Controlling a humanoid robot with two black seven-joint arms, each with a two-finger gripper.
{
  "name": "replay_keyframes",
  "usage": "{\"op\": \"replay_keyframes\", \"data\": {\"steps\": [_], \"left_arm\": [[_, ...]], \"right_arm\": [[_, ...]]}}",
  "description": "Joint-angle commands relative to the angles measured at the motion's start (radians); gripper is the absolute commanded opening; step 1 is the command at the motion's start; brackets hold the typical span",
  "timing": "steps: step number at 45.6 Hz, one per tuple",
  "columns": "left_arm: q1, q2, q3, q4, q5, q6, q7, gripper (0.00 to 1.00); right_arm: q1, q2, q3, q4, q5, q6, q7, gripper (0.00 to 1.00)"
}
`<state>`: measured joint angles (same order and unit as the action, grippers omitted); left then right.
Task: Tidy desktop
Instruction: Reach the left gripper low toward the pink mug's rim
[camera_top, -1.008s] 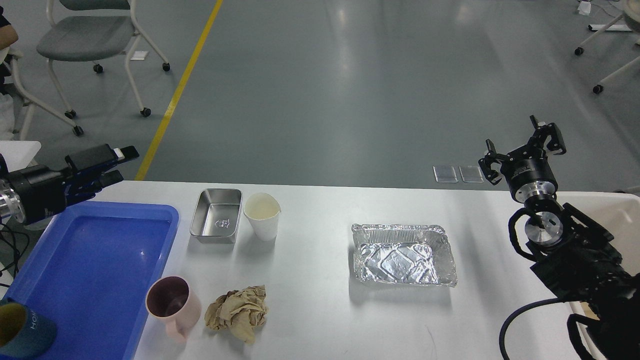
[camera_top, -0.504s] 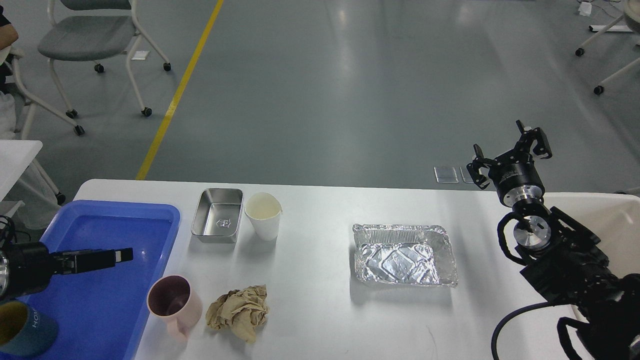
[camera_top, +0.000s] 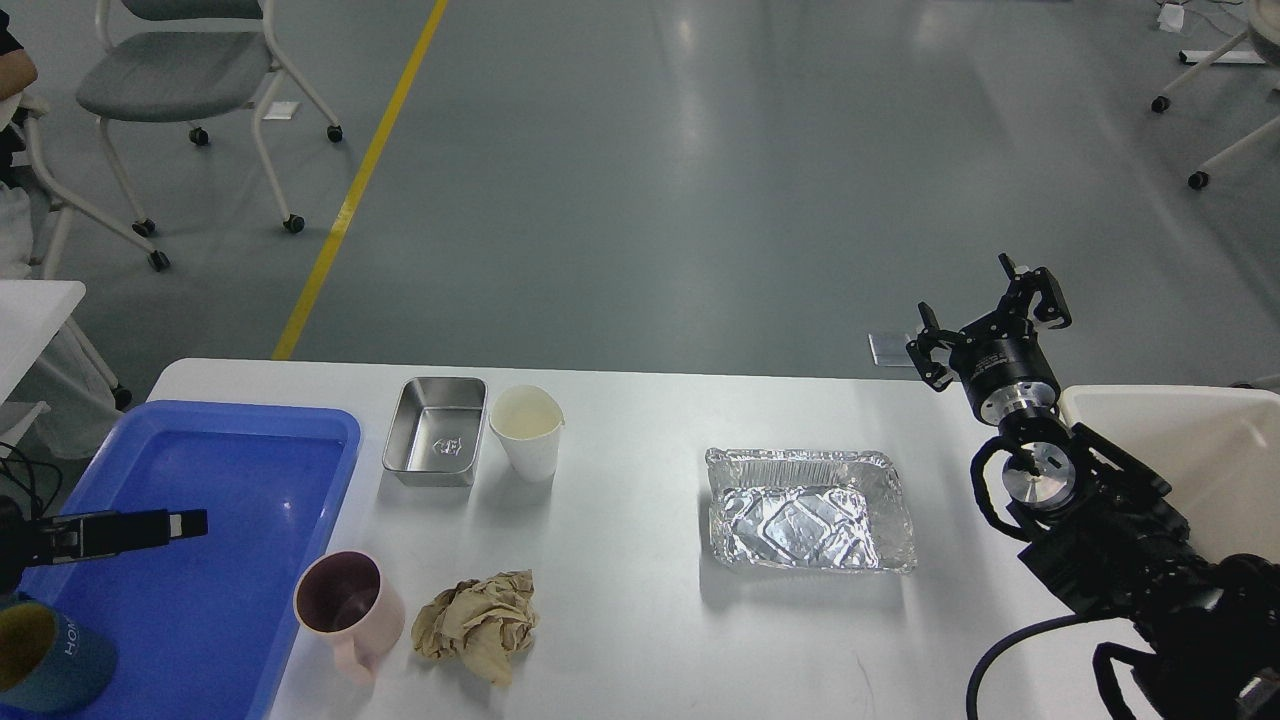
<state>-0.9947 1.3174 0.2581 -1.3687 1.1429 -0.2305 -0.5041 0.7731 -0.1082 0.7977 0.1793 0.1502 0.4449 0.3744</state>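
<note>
Desktop clutter waits to be sorted on the glossy white table (camera_top: 640, 620), which fills the lower half of the head view: a steel rectangular pan (camera_top: 434, 431) touching or just beside a white paper cup (camera_top: 527, 430), a crumpled foil tray (camera_top: 806, 508), a brown paper wad (camera_top: 478, 625) and a pink mug (camera_top: 345, 606) beside the blue plastic tray (camera_top: 200, 560). A teal-and-yellow cup (camera_top: 45, 660) sits in that tray's near corner. The left gripper (camera_top: 185, 523) hovers well above the tray, seen edge-on, so its fingers cannot be told apart. The right gripper (camera_top: 985, 318) is raised past the table's far edge, fingers spread and empty, near the cream-white bin (camera_top: 1215, 450). Rubbish probably belongs in the bin and dishes in the tray; the flimsy foil likely needs a gentle rim grip.
</note>
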Motion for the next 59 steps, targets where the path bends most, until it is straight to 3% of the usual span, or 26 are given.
{"op": "replay_keyframes", "data": {"steps": [1, 11, 16, 29, 39, 43, 50, 56, 59], "left_arm": [[-0.093, 0.058, -0.007, -0.049, -0.006, -0.035, -0.03, 0.96], [-0.223, 0.161, -0.026, -0.098, -0.063, -0.133, -0.037, 0.96], [-0.232, 0.168, -0.04, -0.095, -0.153, -0.176, -0.01, 0.97], [-0.242, 0.171, -0.095, -0.078, -0.37, -0.145, 0.006, 0.97], [-0.271, 0.2, -0.151, -0.078, -0.351, -0.194, 0.019, 0.97], [-0.271, 0.201, -0.155, -0.079, -0.324, -0.248, 0.012, 0.97], [-0.265, 0.201, -0.163, -0.078, -0.331, -0.42, 0.022, 0.94], [-0.254, 0.203, -0.152, -0.084, -0.321, -0.435, 0.029, 0.94], [-0.246, 0.201, -0.151, -0.084, -0.307, -0.425, 0.059, 0.94]], "right_arm": [[0.0, 0.001, 0.0, 0.0, 0.0, 0.0, 0.0, 1.0], [0.002, 0.002, -0.002, 0.0, -0.001, -0.002, 0.0, 1.0], [0.003, 0.013, -0.002, 0.0, -0.003, -0.005, 0.0, 1.0], [0.003, 0.024, 0.0, 0.0, -0.003, -0.005, 0.0, 1.0], [0.003, 0.024, 0.0, 0.0, -0.003, -0.005, 0.0, 1.0], [0.003, 0.027, 0.0, 0.0, -0.003, -0.005, 0.0, 1.0], [0.003, 0.031, 0.0, 0.0, -0.003, -0.005, 0.0, 1.0], [0.005, 0.031, 0.0, 0.0, -0.003, -0.005, 0.0, 1.0], [0.006, 0.033, -0.002, 0.0, -0.003, -0.005, 0.0, 1.0]]}}
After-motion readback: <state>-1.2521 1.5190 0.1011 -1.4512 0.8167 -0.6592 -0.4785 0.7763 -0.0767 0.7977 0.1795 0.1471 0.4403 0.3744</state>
